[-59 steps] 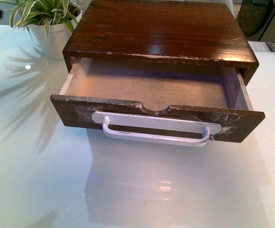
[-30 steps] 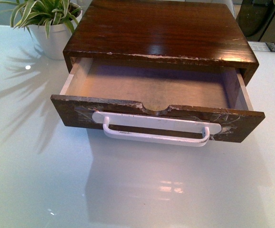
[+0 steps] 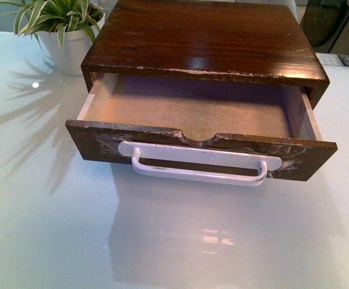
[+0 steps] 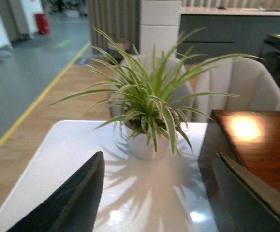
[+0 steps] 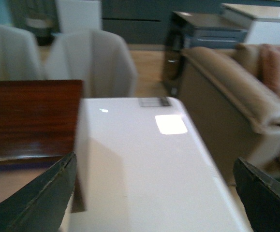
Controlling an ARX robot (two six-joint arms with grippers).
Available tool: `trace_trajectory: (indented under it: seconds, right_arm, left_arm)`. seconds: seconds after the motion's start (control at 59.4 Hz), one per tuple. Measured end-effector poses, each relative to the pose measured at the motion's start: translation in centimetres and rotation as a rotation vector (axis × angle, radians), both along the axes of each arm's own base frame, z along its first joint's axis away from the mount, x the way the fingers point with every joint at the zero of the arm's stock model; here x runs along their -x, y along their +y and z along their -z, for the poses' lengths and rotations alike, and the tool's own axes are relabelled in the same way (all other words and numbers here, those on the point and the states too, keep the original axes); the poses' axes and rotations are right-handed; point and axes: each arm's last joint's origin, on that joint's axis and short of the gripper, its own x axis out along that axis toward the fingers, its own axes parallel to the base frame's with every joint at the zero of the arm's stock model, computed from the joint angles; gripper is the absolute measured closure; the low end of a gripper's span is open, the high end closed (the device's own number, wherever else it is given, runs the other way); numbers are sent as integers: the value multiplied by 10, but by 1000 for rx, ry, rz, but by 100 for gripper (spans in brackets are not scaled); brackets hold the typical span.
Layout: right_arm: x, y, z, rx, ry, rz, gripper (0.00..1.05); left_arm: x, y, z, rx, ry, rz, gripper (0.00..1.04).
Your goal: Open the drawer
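**Drawer out, both arms clear**

My left gripper has its jaws spread wide with nothing between them; through its wrist view I look past them at the potted plant and the table. My right gripper is likewise gaping and empty, high over the table beside the cabinet. Neither arm shows in the front view.

The drawer stands pulled well out of the cabinet toward me, its pale interior bare and exposed, the white bar handle untouched on the front below the half-round notch.

Against the pictures of the last second, almost nothing has changed: the drawer front sits in nearly the same place, only the faintest shift in framing. I judge the pull finished and the drawer at rest. The task looks done; what remains is holding clear of it.
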Motion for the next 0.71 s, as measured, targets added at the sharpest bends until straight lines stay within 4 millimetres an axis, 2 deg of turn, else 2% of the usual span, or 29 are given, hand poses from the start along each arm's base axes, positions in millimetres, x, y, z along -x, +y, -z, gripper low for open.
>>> trace_trajectory:
  seconds: [0.168, 0.253, 0.303, 0.539, 0.707]
  right_arm:
    - [4, -6, 17, 0, 6, -1, 66]
    - [7, -17, 25, -4, -4, -4, 91]
    - [9, -18, 29, -3, -5, 3, 103]
    - [13, -18, 39, -5, -6, 2, 103]
    - [23, -18, 45, -5, -2, 0, 103]
  left_arm:
    - [20, -26, 24, 8, 4, -56, 73]
    - [32, -41, 36, 7, 3, -54, 98]
    - [38, -47, 42, 11, 1, -55, 103]
    - [55, -63, 56, 10, 1, -50, 103]
    - [63, -70, 62, 10, 4, -75, 103]
